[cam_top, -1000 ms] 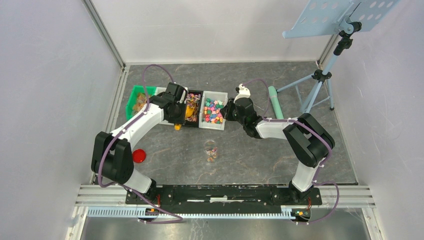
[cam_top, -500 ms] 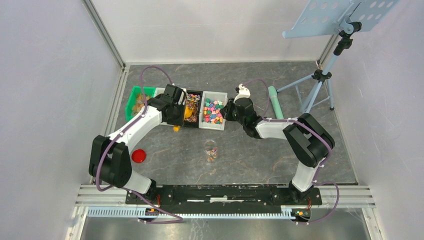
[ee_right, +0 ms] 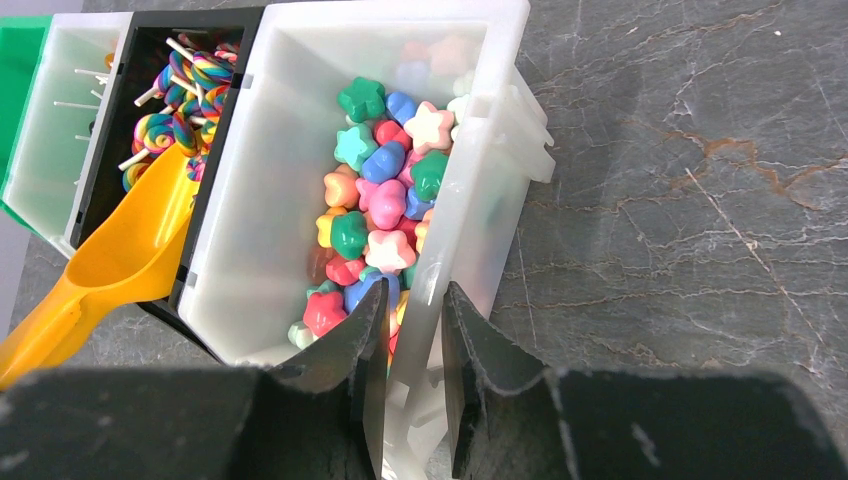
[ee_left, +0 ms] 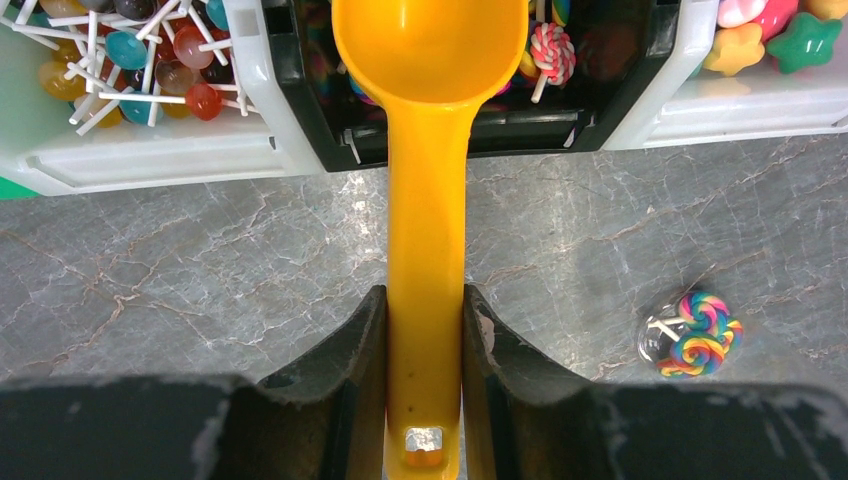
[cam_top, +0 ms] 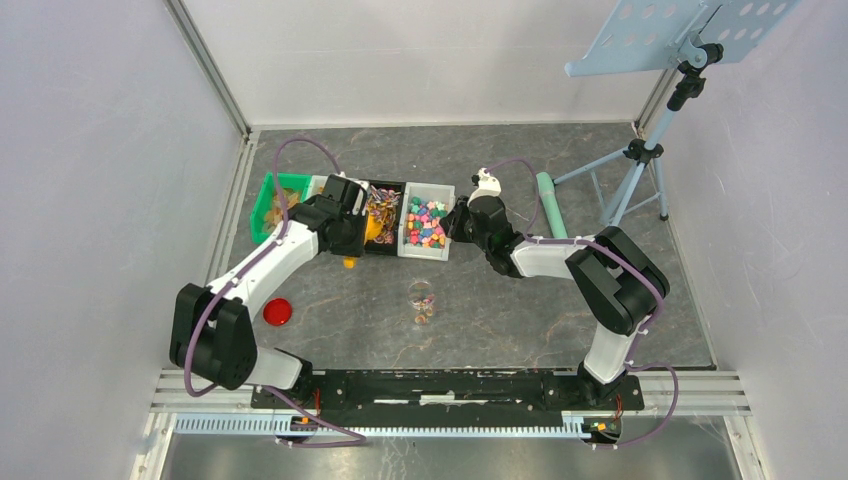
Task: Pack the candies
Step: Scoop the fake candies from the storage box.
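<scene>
The candies [ee_right: 385,215], star- and heart-shaped pieces in pink, green, blue, yellow and red, lie heaped in the white bin [ee_right: 270,230] at the right end of the bin row. From above they blur into coloured specks, and your right wrist view cuts off the near end of the heap behind the fingers.

Your right gripper [ee_right: 412,295] straddles that bin's right-hand wall, one finger inside against the candies and one outside, pinched on the plastic.

Next door, the black bin [ee_left: 300,110] holds swirl lollipops [ee_right: 185,85]. The bowl of the orange scoop [ee_left: 425,200] reaches over its near rim. The bowl's front is cropped by the top of the left wrist view, so you cannot see whether it carries anything.

Your left gripper [ee_left: 423,295] is clamped on the scoop's handle, one finger pressed to each side.

A second white bin [ee_left: 130,160] beyond holds round lollipops on sticks, and only a sliver of the green bin [cam_top: 268,195] shows clearly.

On the table [cam_top: 520,310], a clear cup [cam_top: 421,300] stands apart from the bins with a few swirl lollipops inside. A red lid [cam_top: 278,311] lies near the left arm.
</scene>
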### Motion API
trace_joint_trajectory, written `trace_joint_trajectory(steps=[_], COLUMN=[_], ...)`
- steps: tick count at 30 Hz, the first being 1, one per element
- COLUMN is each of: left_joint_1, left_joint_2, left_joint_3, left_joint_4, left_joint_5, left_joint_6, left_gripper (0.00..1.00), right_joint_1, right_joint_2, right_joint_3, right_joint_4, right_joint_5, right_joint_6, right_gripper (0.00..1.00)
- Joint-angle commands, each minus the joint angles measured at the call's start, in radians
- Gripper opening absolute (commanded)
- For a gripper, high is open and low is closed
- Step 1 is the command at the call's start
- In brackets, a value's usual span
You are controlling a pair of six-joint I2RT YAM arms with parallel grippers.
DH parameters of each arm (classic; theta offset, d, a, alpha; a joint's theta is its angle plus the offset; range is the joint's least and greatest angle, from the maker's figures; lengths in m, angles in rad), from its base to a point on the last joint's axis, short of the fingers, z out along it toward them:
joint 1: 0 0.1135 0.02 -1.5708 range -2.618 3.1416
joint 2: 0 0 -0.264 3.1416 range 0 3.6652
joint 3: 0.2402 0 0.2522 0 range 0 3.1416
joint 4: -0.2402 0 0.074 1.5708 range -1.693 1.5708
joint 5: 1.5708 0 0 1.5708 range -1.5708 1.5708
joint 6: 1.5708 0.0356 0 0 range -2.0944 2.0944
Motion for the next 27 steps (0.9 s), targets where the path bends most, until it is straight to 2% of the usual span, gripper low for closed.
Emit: trace_joint_trajectory(steps=[1,17,27], left_joint_1=[0.027,0.026,0.027], left_joint_2=[-0.06,-0.075,-0.1], left_joint_3=[-0.03,-0.083,-0.074], left_joint_4=[0.013,0.118,0.107], left_joint_5=[-0.07,-0.045,-0.047], left_joint_6=[0.03,0.054,0.068], left_gripper=[0.02,0.02,0.02], right_joint_1=[0.002,0.002,0.001], right_joint_2=[-0.013,-0.01,-0.001], right_joint_3=[0.001,-0.016,-0.011], right_joint_4=[0.007,0.042,0.062], right_joint_5=[0.023,0.018,0.031], right_joint_6=[-0.011,0.008,0.03], right_gripper=[0.0,0.0,0.0])
